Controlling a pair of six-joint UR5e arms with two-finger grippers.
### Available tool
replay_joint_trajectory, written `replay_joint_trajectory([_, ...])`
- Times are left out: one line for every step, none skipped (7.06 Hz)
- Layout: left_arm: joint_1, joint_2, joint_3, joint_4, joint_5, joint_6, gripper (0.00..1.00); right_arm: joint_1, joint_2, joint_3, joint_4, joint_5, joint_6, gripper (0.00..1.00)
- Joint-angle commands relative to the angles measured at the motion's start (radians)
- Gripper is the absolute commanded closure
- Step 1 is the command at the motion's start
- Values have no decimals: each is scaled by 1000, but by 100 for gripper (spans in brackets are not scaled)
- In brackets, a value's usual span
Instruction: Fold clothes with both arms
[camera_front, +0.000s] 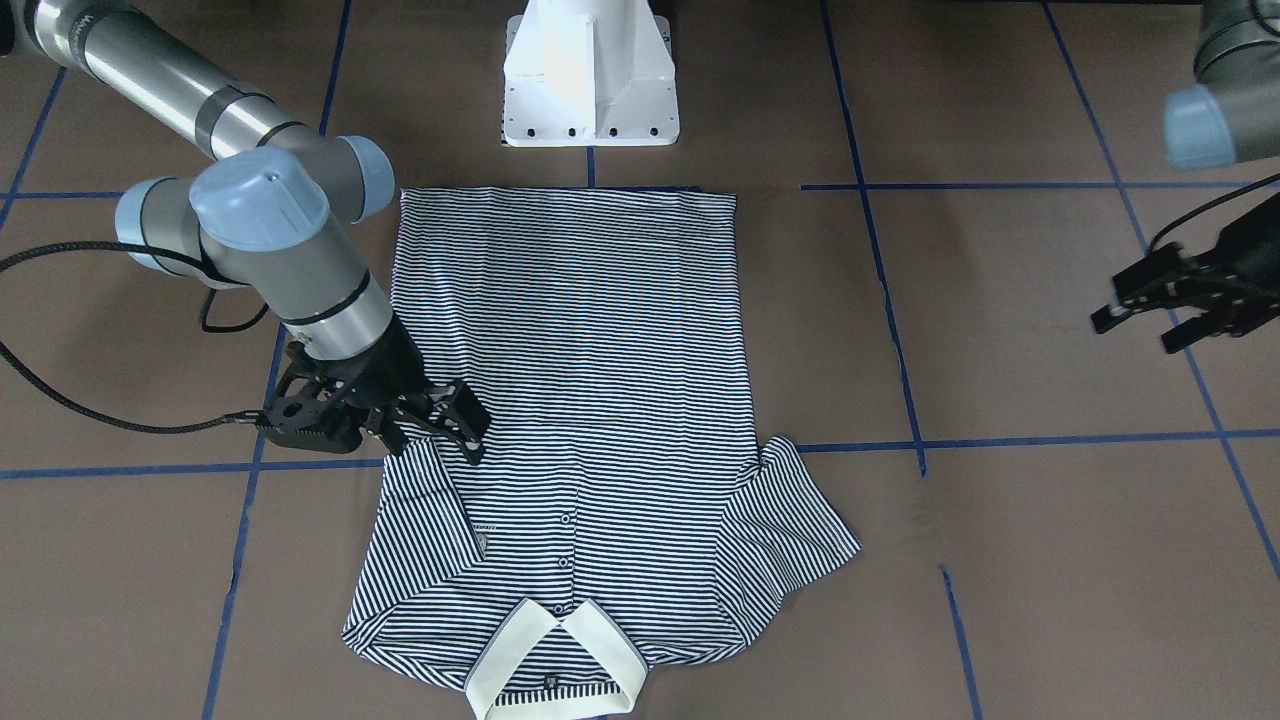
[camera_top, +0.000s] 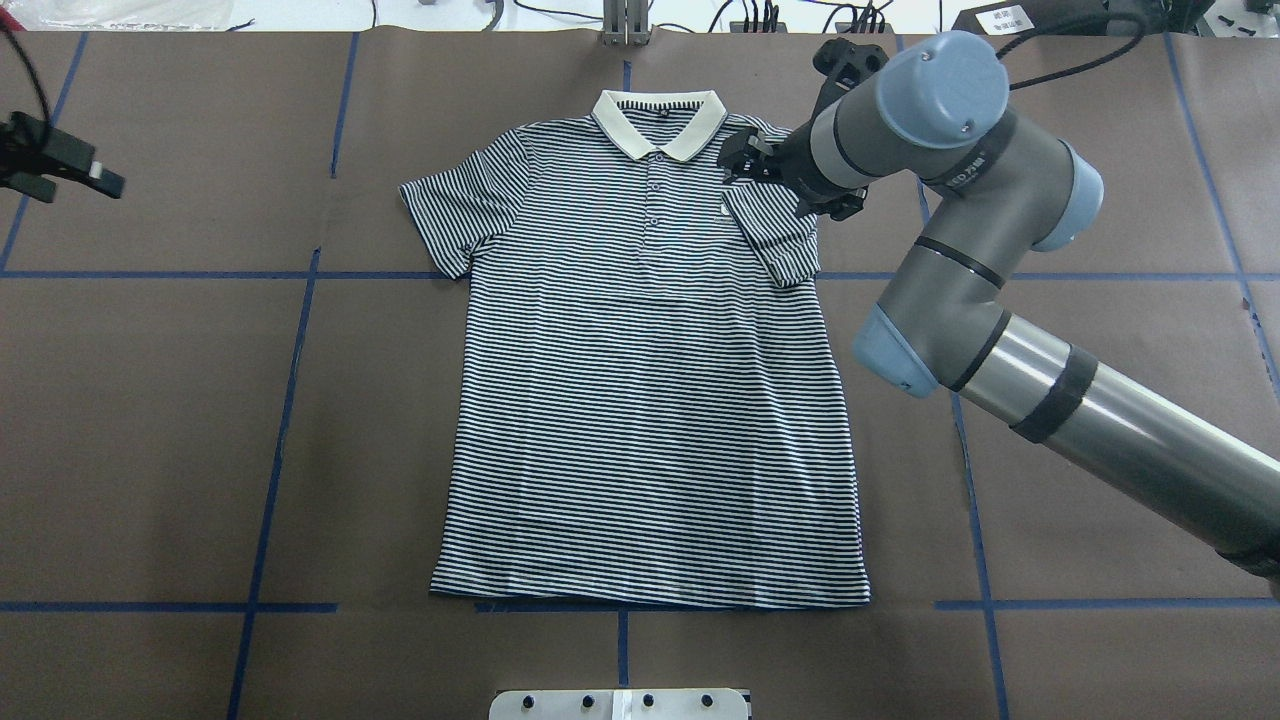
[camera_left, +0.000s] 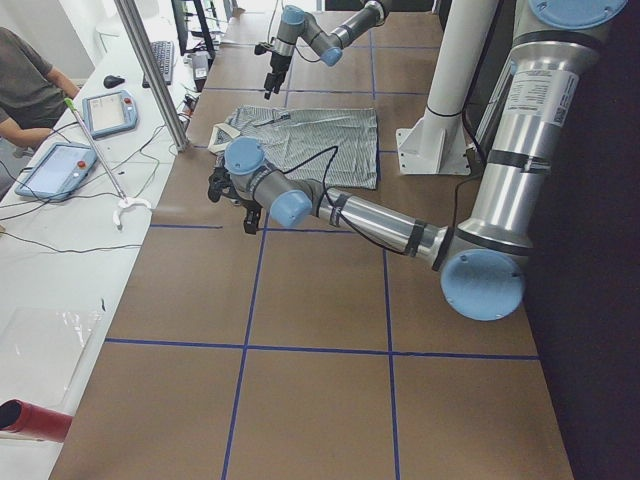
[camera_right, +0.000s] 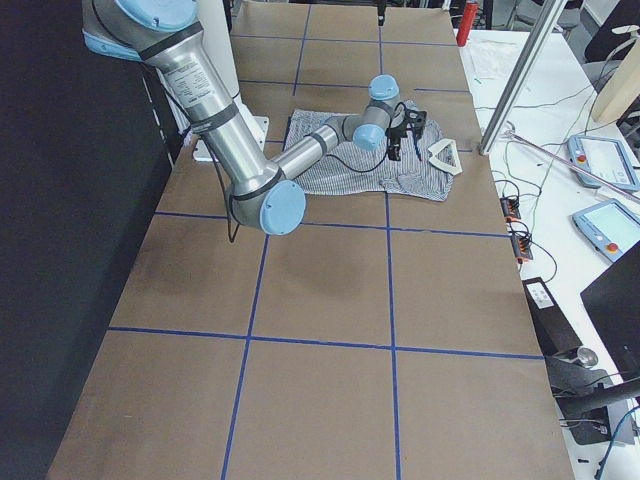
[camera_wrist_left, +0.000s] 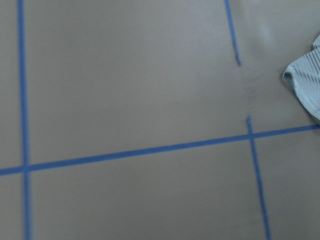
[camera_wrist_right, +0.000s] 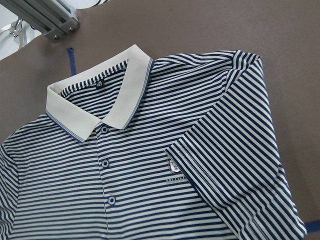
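The brown paper-covered table (camera_top: 150, 450) with blue tape lines carries the navy-and-white striped polo shirt (camera_top: 650, 400) flat at its middle, cream collar (camera_top: 660, 120) toward the far edge and right sleeve (camera_top: 775, 235) folded inward. The right black two-finger gripper (camera_front: 435, 440) hovers over that sleeve, fingers spread. The left black gripper (camera_front: 1135, 332), fingers apart, hangs near the table's left edge.

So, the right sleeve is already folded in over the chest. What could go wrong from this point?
1. The right gripper sits right at the folded sleeve of the polo shirt. As it moves away, it may catch the cloth and undo the fold.
2. The left gripper is far off the shirt, and the other sleeve lies spread out. A poor grasp there might pull the body crooked.
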Motion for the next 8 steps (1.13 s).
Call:
replay_joint_trajectory([192,-237,165,-16,201,-241,5,2,-100,120,0,22,0,0])
replay_joint_trajectory([205,-337,310,-48,257,-248,11,4,-140,154,0,27,-2,0])
replay_joint_trajectory([211,-367,430,-180,305,-277,14,4,-160,169,2,27,0,0])
replay_joint_trajectory([254,-428,544,-277,372,-324,19,4,-162,170,0,25,0,0])
replay_joint_trajectory([265,-485,630,-309,435,-325,27,4,-162,170,0,24,0,0])
replay_joint_trajectory([277,-484,697,-402,441,-325,33,4,-162,167,0,24,0,0])
replay_joint_trajectory([280,-485,710,-409,469,-323,38,2,-162,163,0,24,0,0])
replay_joint_trajectory([288,-484,710,-412,475,-323,41,2,-162,162,0,24,0,0])
